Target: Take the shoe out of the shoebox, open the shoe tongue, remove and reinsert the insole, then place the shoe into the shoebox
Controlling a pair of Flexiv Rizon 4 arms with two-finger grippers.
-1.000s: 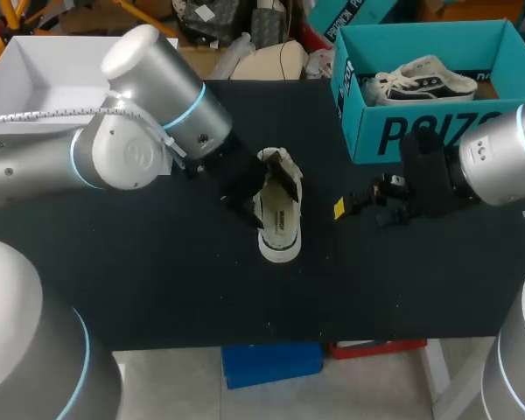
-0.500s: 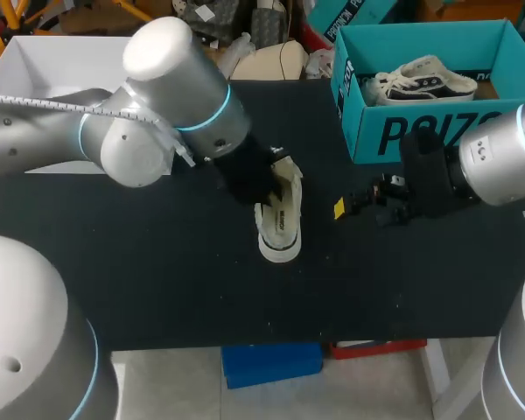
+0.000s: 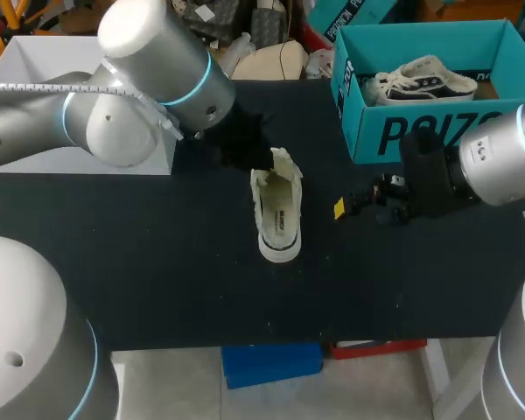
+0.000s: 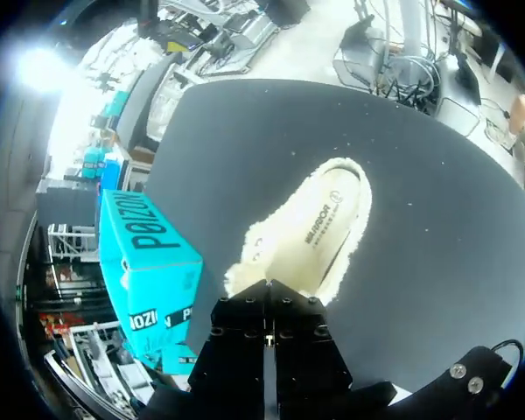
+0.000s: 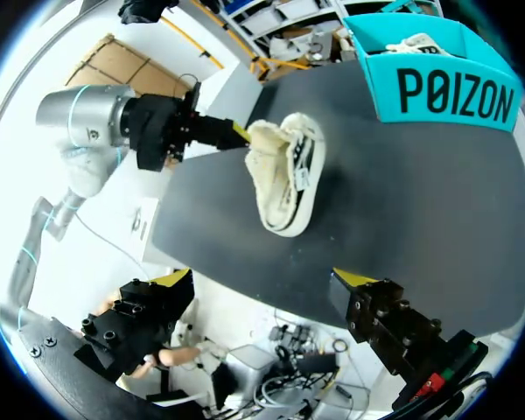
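left fingers (image 4: 289, 319) closed at cream canvas shoe (image 3: 278, 245) collar, pinch unclear; right fingers (image 5: 357, 282) wide apart, empty. risk imo: unpinned shoe could skid on black counter (image 3: 157, 262), next grab misses

— Any print on the things here?
— Big dark letters (image 3: 433, 131) run along the teal shoebox (image 3: 366, 131) at the tabletop's (image 3: 157, 262) far right corner, on the long wall facing the near edge (the left wrist view shows more lettering on an end wall).
— And the shoe (image 3: 280, 249)?
— A short dark line of print lies lengthwise on its insole (image 3: 278, 201), near the tabletop's middle; it reads "WARRIOR" in the left wrist view.
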